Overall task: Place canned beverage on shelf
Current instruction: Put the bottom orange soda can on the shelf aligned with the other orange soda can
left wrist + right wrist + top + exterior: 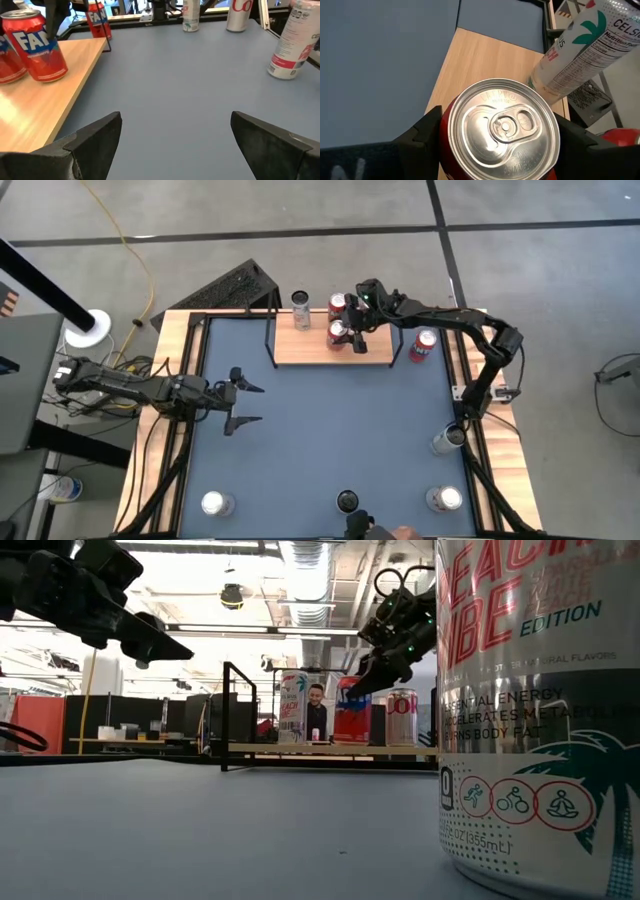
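The shelf is a light-wood board on a black wire frame at the table's far edge. On it stand a white can, two red cans and a silver-and-red can. My right gripper reaches down over the nearer red can and is shut on it. The can stands upright on the board. The other red can stands just behind it. My left gripper hangs open and empty over the table's left middle, and its view shows both red cans. My right gripper has the nearer red can between its two fingers, which lie against opposite sides of the can's wall just below the top rim. The fingers come from above, slanting down from the table's right. The can stands upright with its base on the shelf board.
A red-and-white can stands on the table just right of the shelf. Another can is at the right edge and three along the near edge. The blue tabletop lies open between.
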`<state>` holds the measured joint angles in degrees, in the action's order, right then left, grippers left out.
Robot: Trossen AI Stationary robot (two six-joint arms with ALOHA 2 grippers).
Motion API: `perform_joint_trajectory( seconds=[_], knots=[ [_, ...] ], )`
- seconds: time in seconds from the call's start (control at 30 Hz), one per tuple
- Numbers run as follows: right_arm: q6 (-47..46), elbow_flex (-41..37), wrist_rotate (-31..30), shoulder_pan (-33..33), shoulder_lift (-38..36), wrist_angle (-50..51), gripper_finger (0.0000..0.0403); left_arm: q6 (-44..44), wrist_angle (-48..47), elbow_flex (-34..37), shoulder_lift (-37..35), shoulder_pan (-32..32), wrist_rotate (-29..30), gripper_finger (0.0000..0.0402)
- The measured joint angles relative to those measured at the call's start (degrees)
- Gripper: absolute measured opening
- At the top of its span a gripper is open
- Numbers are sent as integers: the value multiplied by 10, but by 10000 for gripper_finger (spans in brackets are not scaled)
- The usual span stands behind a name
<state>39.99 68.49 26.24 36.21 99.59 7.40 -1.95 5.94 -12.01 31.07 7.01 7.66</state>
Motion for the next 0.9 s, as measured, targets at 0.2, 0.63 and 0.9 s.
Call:
perform_joint_trajectory(
  seconds=[0.2,0.63,0.9],
  knots=[
    [-22,-1,-14,-2,-1,-5,308,2,0,0,0,-27,-29,364],
    [-23,18,-72,-15,-1,-1,372,2,0,0,0,-34,-38,364],
    [-22,86,-72,-18,-2,39,369,9,-11,0,0,-34,-39,364]
  ],
)
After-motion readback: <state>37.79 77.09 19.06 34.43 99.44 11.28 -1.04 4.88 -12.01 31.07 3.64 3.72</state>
